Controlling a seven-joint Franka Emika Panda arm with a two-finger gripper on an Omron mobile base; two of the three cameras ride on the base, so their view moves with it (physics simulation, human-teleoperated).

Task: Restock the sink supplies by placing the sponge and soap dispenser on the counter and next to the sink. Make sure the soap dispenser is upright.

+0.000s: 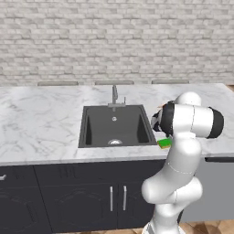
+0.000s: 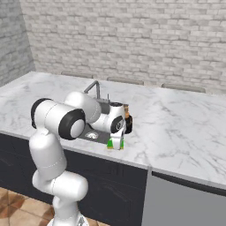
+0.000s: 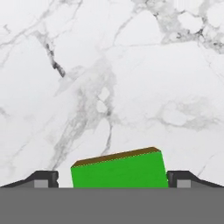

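Marble counter under grey brick wall, dark cabinets below. One sink, one faucet. One sponge flat on counter near front edge, right of sink. Gripper spread wide, fingertips apart from sponge, released. Soap dispenser just behind, looks upright, mostly hidden by arm. Lots of open marble further right.
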